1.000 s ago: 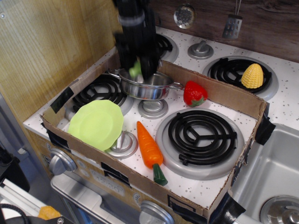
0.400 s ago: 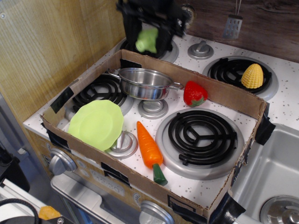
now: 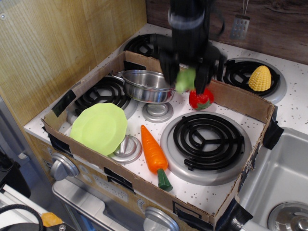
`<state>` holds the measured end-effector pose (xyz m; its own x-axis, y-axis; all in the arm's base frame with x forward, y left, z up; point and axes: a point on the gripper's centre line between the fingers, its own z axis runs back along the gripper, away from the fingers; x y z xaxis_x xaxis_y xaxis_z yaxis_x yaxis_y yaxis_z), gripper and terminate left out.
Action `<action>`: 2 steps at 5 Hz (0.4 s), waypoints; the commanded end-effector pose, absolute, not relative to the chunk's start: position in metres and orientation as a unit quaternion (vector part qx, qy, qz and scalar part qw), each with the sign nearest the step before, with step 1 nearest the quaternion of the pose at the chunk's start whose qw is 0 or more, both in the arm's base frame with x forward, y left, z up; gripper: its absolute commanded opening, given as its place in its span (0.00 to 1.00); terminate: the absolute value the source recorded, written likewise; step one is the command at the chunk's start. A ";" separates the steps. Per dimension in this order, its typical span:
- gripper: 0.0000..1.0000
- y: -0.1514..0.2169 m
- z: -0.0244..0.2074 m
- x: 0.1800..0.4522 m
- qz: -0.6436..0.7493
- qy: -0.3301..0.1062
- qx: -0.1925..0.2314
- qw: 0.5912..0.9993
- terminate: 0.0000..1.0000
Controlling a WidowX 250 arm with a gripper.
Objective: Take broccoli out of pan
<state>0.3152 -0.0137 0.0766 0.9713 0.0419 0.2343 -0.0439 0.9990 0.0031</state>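
The shiny steel pan [image 3: 144,85] stands right of the left burner, at the back inside the cardboard box, and its bowl looks empty. My black gripper [image 3: 186,79] hangs just right of the pan, above the white stove top, shut on the pale-green broccoli [image 3: 185,80]. The broccoli is held in the air between the two fingers, next to the red pepper [image 3: 200,98].
A lime-green plate [image 3: 99,128] lies front left and an orange carrot [image 3: 154,155] in front of the middle. A large black burner [image 3: 208,140] fills the right of the box [image 3: 240,102]. Yellow corn [image 3: 260,78] sits outside at the back right. A sink [image 3: 279,187] is at the right.
My gripper lifted the broccoli out of the pan, rose toward the back, then swung right and came down beside the pan near the red pepper.
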 end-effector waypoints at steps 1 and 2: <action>0.00 -0.054 0.053 0.347 0.007 -0.155 -0.037 0.987 0.00; 0.00 -0.063 0.049 0.353 0.025 -0.166 -0.029 0.985 0.00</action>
